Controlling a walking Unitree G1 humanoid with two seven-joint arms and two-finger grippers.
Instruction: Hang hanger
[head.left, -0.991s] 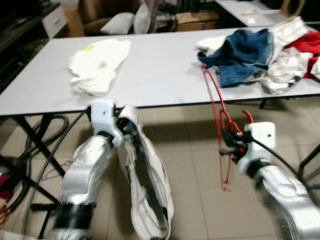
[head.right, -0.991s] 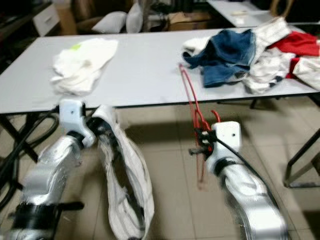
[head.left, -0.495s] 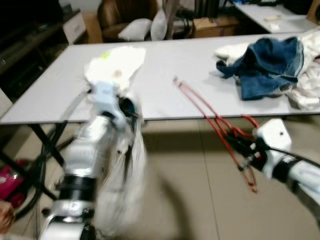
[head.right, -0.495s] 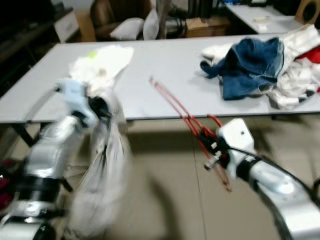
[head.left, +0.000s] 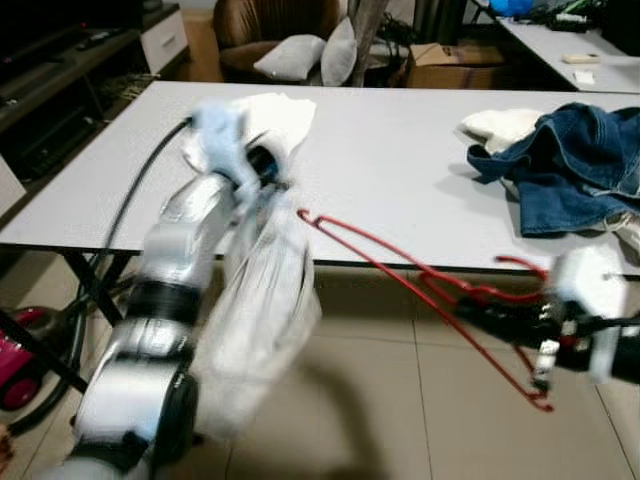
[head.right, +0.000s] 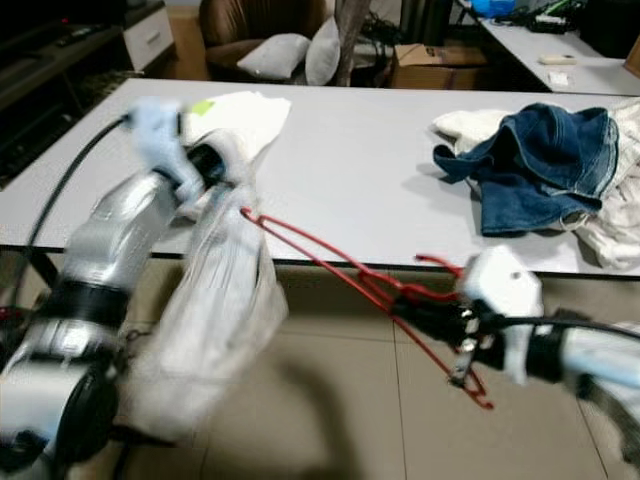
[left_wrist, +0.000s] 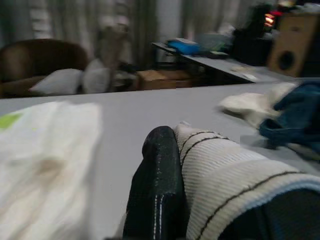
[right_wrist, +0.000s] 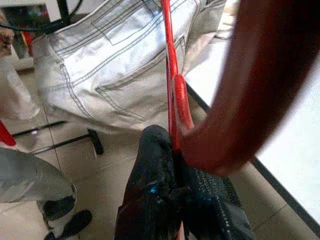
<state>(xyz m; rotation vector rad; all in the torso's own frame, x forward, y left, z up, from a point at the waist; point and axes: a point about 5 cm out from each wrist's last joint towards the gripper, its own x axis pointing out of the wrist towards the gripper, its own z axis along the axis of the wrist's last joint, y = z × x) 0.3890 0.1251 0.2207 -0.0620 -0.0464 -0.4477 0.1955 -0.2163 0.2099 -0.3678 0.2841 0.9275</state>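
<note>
Our right gripper (head.left: 505, 318) clamps the hanger (head.left: 400, 270); our left gripper (head.left: 262, 170) clamps the jeans (head.left: 255, 320) over the table (head.left: 400, 170) front edge. Hanger tip beside jeans, not threaded, hanging pending.

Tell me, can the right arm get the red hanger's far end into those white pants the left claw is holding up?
Probably yes. The right claw grips the red hanger, whose far end is already close to the white pants under the left claw, with nothing between.
</note>
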